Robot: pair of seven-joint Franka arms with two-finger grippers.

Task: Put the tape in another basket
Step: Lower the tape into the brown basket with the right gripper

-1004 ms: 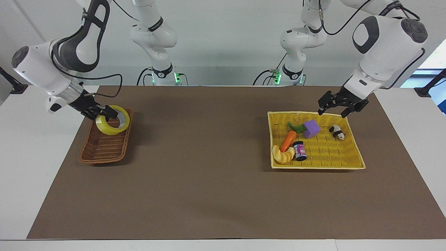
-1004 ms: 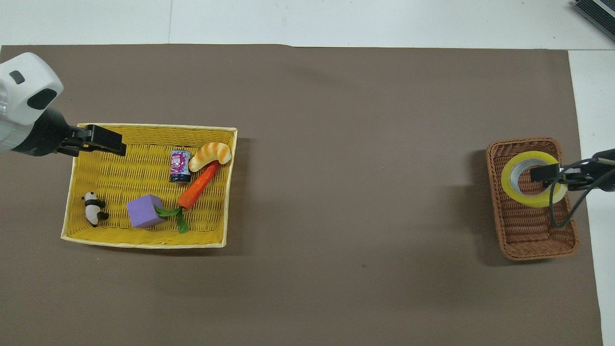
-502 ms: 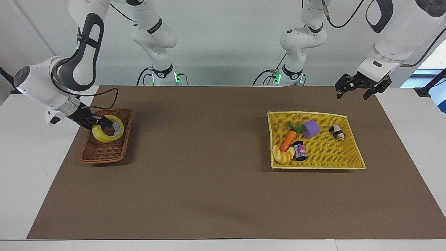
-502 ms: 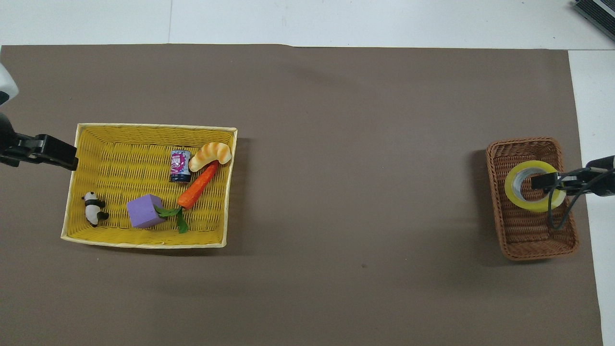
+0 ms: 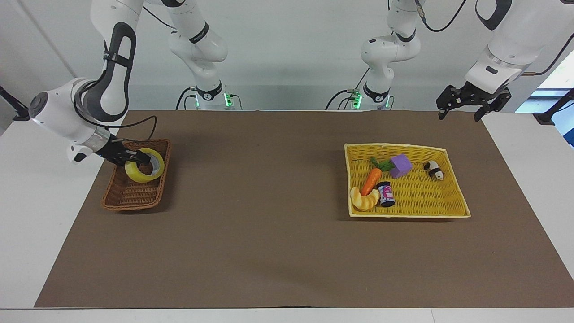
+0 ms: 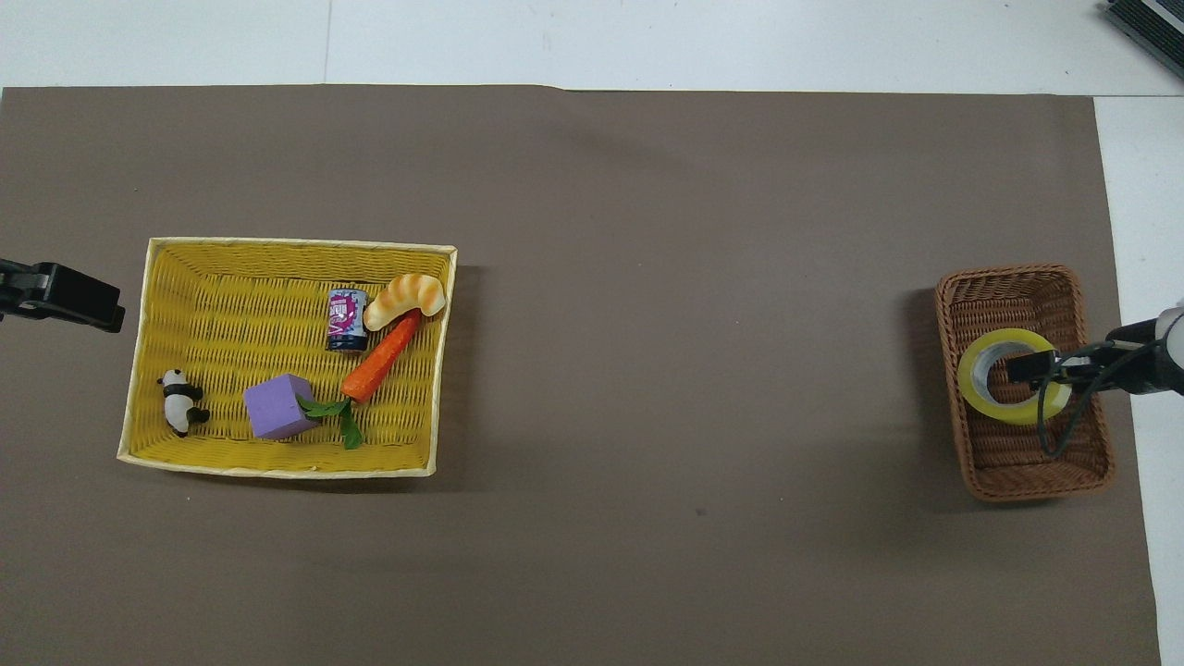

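Right hand [image 5: 136,158] clamped, left hand [image 5: 461,111] spread

The tape [image 5: 144,165] sits in the wicker basket [image 5: 134,196] at the right arm's end of the table, in the part of it nearer the robots. Well apart, toward the left arm's end, the flat woven basket [image 5: 453,211] holds a toy panda [image 5: 434,170], a foam cube [image 5: 400,165] beside a toy carrot [image 5: 372,178], and farther from the robots a small can [image 5: 385,194] touching a toy croissant [image 5: 363,198]
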